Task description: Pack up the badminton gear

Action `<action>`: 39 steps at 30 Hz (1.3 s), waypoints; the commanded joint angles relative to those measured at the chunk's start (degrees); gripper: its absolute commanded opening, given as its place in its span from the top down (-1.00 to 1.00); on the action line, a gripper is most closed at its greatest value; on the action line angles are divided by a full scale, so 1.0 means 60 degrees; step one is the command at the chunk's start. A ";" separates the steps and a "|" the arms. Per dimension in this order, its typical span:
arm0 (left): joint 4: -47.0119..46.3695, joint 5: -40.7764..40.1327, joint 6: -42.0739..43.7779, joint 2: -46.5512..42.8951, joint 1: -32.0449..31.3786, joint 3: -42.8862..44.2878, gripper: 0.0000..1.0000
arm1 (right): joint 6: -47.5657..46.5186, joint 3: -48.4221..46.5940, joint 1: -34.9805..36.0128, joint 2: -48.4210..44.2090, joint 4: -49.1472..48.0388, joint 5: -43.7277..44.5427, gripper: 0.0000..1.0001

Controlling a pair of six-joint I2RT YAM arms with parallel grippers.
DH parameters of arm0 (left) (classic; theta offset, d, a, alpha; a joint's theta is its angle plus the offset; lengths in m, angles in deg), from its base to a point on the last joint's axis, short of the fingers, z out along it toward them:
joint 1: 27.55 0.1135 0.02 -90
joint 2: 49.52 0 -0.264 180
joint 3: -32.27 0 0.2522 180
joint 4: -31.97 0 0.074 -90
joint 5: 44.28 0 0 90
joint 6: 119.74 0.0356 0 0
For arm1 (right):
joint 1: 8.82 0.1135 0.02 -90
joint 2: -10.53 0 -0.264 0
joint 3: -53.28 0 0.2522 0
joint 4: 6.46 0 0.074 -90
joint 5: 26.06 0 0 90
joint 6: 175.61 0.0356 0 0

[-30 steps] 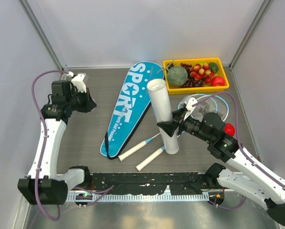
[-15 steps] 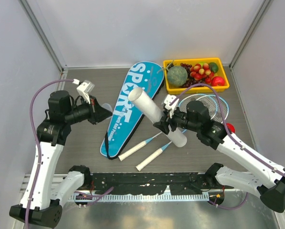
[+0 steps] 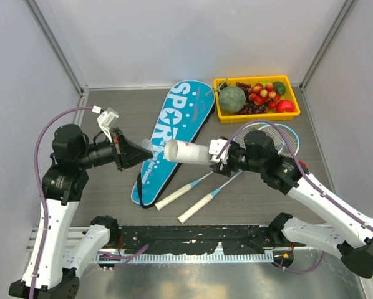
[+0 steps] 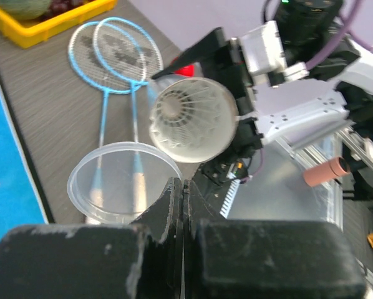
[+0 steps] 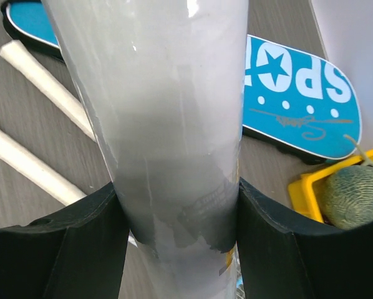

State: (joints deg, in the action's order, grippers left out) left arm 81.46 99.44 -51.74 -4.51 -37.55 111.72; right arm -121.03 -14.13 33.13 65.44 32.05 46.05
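Tube (image 3: 188,152) held level above surface (image 3: 111,187), mid-scene, clamped in right gripper (image 3: 216,156), open mouth facing left; shuttlecock (image 4: 189,117) visible inside. Left gripper (image 3: 141,151) pinches clear lid (image 4: 121,180) just left of mouth. Judged: capping pending; rackets (image 3: 271,134) at right and bag (image 3: 174,124) lie unpacked.

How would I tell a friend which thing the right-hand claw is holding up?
Find the big blue SPORT bag in the middle. At its right edge, the right claw holds a white tube level in the air, open end toward the clear lid in the left claw. Unlike the thin racket handles beneath, it is fat and hollow.
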 commanded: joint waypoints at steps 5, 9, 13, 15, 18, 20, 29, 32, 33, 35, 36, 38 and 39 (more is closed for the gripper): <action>-0.1881 0.1521 -0.1445 -0.0354 -0.0355 -0.0226 1.00 | -0.1509 -0.0024 0.0360 -0.0379 -0.1092 0.0082 0.25; -0.2379 0.1843 -0.1943 -0.0310 -0.0486 -0.0328 1.00 | -0.1670 -0.0096 0.0697 -0.0159 -0.1210 0.0242 0.24; -0.2468 0.1844 -0.2061 -0.0252 -0.0589 -0.0401 1.00 | -0.1773 -0.0170 0.0961 0.0002 -0.1430 0.0534 0.22; -0.2482 0.1858 -0.2090 -0.0237 -0.0633 -0.0460 1.00 | -0.1787 -0.0243 0.1005 0.0090 -0.1503 0.0550 0.22; -0.2511 0.1858 -0.2105 -0.0178 -0.0706 -0.0533 1.00 | -0.1758 -0.0331 0.1050 0.0251 -0.1620 0.0550 0.20; -0.2512 0.1829 -0.2119 -0.0178 -0.0765 -0.0606 1.00 | -0.1743 -0.0360 0.1093 0.0325 -0.1679 0.0550 0.17; -0.2497 0.1873 -0.2120 -0.0281 -0.0882 -0.0914 1.00 | -0.1245 -0.0375 0.1123 0.0457 -0.2016 0.0580 0.10; -0.2497 0.1932 -0.2090 -0.0251 -0.0882 -0.1031 1.00 | -0.1245 -0.0375 0.1108 0.0457 -0.2031 0.0477 0.10; -0.2483 0.1932 -0.2076 -0.0222 -0.0897 -0.1046 1.00 | -0.1245 -0.0375 0.1108 0.0442 -0.2031 0.0404 0.10; -0.2512 0.1975 -0.2076 -0.0178 -0.0897 -0.1046 1.00 | -0.1275 -0.0390 0.1108 0.0442 -0.2031 0.0287 0.10; -0.2555 0.1990 -0.2090 -0.0149 -0.0911 -0.1032 1.00 | -0.1304 -0.0390 0.1108 0.0442 -0.2045 0.0272 0.10; -0.2629 0.1990 -0.2105 -0.0149 -0.0941 -0.1017 1.00 | -0.1391 -0.0419 0.1108 0.0544 -0.1972 0.0272 0.10; -0.2687 0.2019 -0.2105 -0.0149 -0.0941 -0.1017 1.00 | -0.1435 -0.0434 0.1123 0.0545 -0.1885 0.0272 0.10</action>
State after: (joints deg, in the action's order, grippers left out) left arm 68.61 109.93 -63.85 -5.49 -42.80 105.49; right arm -128.94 -13.87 39.45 68.70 25.28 49.00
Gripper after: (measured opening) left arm 0.008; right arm 0.633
